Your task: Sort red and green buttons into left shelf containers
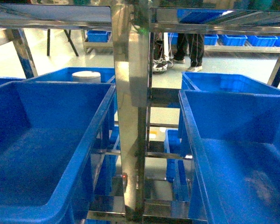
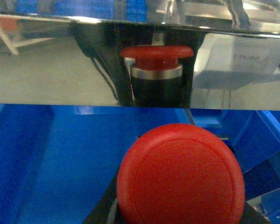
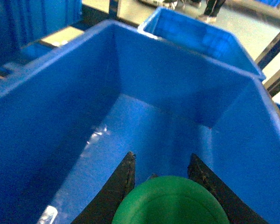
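- A red button [image 2: 181, 176] fills the lower left-wrist view, held by the left hand over a blue crate [image 2: 51, 154]; the fingers themselves are mostly hidden.
- Its cap and silver collar mirror in the shiny steel shelf rail [image 2: 46, 70] above.
- A green button [image 3: 171, 200] sits clenched between the right hand's [image 3: 163, 170] dark fingers [image 3: 123, 175], above the inside of a deep blue crate [image 3: 60, 116].
- In the head view, a steel upright [image 1: 130, 116] stands between the left crate [image 1: 60, 116] and right crate [image 1: 233, 121]; neither hand shows there.
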Available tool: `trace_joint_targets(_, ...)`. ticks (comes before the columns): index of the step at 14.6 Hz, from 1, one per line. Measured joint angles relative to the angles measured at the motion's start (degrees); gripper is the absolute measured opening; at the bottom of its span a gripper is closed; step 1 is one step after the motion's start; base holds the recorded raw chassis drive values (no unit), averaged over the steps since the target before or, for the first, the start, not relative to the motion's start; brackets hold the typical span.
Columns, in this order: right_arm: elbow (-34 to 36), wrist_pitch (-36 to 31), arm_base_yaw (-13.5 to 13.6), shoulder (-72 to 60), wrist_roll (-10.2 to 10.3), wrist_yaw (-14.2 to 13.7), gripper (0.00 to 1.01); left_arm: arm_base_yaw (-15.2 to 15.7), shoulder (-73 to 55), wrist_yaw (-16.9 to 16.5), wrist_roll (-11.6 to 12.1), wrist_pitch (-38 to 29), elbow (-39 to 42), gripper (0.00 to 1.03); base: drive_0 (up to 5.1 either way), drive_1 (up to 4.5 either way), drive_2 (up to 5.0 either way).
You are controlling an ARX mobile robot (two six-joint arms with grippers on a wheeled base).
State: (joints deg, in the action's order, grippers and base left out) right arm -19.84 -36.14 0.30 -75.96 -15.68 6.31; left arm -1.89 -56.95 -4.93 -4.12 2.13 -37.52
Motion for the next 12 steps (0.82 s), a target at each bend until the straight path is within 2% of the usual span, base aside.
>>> trace_joint_targets(3, -8.4, 0.0, -1.2, -17.7, -1.0, -1.5, 0.30, 0.0, 0.0, 0.0, 0.0, 0.0, 0.0, 0.24, 0.0, 0.00, 0.0)
trace_joint_targets(4, -13.4, 1.9, -1.5, -24.6, -1.2, -1.8, 0.30, 0.0, 0.0, 0.0, 0.0, 0.0, 0.0, 0.24, 0.0, 0.00, 0.0)
trace_joint_targets(7, -27.3, 13.9, -1.3, -39.6, -2.0, -2.0, 0.30, 0.0, 0.0, 0.0, 0.0, 0.0, 0.0, 0.24, 0.0, 0.00, 0.0)
trace_joint_targets(9, -31.8, 19.8, -0.6, -43.1, -2.0, -2.1, 0.30, 0.0, 0.0, 0.0, 0.0, 0.0, 0.0, 0.24, 0.0, 0.00, 0.0)
trace_joint_targets(10, -32.1, 20.6, -0.1, -43.3, -2.0, -2.7, 0.35, 0.0, 0.0, 0.0, 0.0, 0.0, 0.0, 0.24, 0.0, 0.00, 0.0)
trace_joint_targets(12, -31.6, 18.7, 0.5, -43.2, -2.2, -3.4, 0.57, 0.0, 0.0, 0.0, 0.0, 0.0, 0.0, 0.24, 0.0, 0.00, 0.0)
